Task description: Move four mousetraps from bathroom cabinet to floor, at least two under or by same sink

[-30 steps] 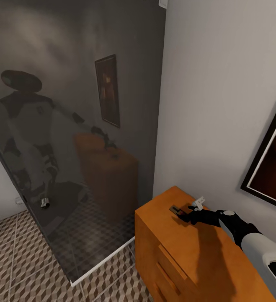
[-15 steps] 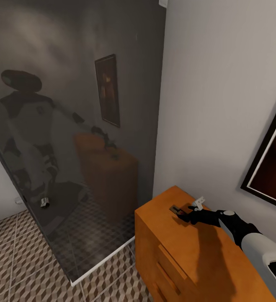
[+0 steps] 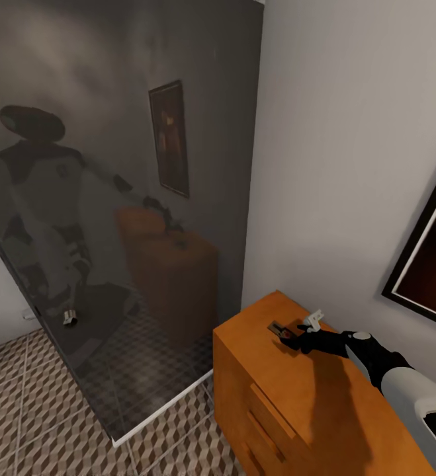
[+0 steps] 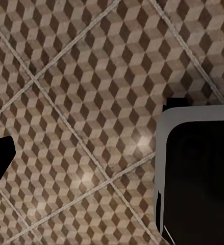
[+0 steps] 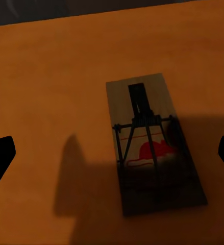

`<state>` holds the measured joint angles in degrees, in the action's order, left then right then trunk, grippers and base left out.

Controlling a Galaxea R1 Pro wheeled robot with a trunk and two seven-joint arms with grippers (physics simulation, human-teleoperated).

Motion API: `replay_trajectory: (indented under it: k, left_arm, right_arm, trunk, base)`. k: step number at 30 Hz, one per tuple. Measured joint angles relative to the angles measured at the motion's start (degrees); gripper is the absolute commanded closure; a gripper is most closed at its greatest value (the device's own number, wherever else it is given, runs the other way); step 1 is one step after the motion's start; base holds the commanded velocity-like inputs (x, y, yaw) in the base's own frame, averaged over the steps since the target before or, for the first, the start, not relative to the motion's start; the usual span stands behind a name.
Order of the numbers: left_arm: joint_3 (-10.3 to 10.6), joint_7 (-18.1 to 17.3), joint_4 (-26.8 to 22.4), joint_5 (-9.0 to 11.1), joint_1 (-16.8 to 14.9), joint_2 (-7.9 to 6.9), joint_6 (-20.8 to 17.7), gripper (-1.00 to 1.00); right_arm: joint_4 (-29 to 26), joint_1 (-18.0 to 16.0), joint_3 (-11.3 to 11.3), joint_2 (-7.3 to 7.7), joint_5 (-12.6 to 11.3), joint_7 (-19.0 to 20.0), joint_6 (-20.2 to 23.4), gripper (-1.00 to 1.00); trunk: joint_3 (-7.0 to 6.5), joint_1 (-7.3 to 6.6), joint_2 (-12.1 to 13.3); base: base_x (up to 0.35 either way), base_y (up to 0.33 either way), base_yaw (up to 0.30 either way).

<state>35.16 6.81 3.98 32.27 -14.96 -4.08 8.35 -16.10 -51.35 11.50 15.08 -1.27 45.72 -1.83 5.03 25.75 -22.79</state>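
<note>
One mousetrap (image 5: 151,143) lies flat on the cabinet (image 3: 323,423); right end effector (image 3: 290,338) hovers above, fingers spread.

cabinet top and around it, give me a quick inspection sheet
surface: flat orange-brown wooden cabinet top, drawer fronts below
job's things: one flat brown wooden mousetrap with dark wire and red mouse print, lying flat on top
clutter: nothing seen
grippers: right hand open, hovering over the mousetrap; left hand open, above cube-pattern floor tiles
cables: nothing seen
surroundings: dark reflective panel, framed picture
</note>
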Motion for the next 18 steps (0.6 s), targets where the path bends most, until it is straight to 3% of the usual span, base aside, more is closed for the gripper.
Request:
replay_trajectory:
  k: [18]
  left_arm:
    - [0.0,0.0,0.0,0.0,0.0,0.00,0.0,-1.00]
  right_arm:
    - [0.0,0.0,0.0,0.03,0.0,0.0,0.0,-1.00]
  trunk:
    - [1.12,0.00,0.0]
  base:
    - [0.000,0.000,0.000]
